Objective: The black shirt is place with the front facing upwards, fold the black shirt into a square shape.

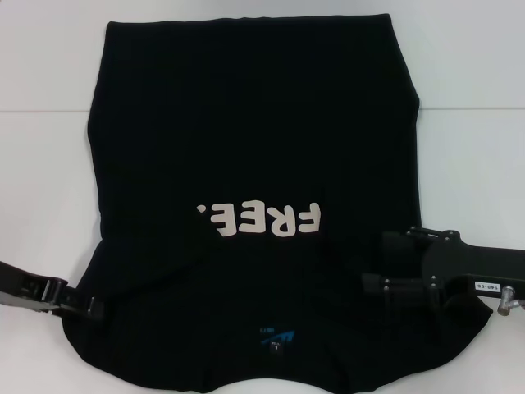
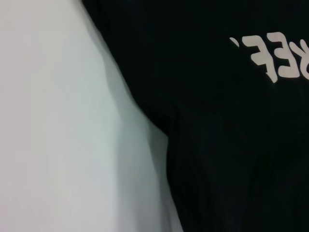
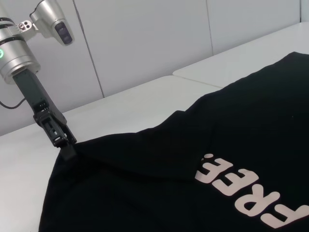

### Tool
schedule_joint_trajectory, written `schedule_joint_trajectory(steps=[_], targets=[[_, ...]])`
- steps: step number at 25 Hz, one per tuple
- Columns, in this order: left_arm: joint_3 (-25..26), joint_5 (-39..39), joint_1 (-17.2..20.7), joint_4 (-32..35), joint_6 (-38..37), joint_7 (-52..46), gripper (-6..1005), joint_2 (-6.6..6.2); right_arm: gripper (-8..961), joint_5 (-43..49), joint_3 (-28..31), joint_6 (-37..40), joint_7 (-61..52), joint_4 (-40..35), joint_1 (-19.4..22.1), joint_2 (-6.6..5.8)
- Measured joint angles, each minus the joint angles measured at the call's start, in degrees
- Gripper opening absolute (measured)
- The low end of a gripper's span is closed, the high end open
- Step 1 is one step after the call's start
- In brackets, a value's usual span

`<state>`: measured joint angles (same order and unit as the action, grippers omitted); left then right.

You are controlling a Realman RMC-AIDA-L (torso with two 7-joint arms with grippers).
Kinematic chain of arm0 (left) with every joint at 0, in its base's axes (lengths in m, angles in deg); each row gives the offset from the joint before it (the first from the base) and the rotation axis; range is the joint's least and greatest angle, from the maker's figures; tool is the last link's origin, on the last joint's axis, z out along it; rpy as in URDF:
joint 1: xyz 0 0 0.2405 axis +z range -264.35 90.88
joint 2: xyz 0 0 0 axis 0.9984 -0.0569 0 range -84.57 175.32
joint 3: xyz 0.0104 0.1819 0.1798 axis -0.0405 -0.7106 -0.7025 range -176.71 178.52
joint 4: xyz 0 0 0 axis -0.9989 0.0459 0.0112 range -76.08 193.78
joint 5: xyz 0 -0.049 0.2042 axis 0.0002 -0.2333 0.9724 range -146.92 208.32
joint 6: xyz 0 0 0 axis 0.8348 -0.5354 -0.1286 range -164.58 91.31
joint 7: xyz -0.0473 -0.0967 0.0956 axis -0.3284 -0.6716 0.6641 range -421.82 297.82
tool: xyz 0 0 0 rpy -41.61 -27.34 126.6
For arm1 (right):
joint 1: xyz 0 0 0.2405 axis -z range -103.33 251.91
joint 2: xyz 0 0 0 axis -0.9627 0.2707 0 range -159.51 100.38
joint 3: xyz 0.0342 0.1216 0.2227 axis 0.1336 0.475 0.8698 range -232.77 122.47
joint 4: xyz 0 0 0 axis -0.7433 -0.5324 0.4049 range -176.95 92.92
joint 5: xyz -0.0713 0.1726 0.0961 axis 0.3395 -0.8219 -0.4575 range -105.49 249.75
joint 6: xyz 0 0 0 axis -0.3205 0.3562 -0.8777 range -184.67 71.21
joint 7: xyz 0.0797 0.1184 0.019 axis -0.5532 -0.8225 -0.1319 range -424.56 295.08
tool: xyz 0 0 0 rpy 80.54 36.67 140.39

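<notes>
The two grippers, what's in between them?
In the head view, only black shirt lies between the left gripper and right gripper, including its small blue mark near the collar.

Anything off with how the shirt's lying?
Yes. The black shirt is not flat: the "FREE!" lettering is partly swallowed by a fold at its left end, well away from the left pincer at the sleeve. Right pincer sits on the opposite side.
</notes>
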<state>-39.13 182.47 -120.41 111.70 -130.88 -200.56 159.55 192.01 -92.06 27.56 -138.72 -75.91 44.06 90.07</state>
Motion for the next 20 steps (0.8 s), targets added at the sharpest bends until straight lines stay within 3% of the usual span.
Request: schedule_joint_trajectory(steps=[5,16,20], targets=[[-0.53,0.21,0.02,0.00,0.18,0.37,566,0.08,921,0.01,0.01,0.00,-0.14,0.15,0.00,-0.02],[-0.58,1.36,-0.07,0.20,0.80,0.42,321,0.34,917,0.01,0.07,0.11,-0.13,0.33,0.00,-0.03],[-0.21,1.33,-0.07,0.24,0.72,0.40,186,0.26,915,0.00,0.71,0.34,-0.20,0.33,0.00,-0.12]])
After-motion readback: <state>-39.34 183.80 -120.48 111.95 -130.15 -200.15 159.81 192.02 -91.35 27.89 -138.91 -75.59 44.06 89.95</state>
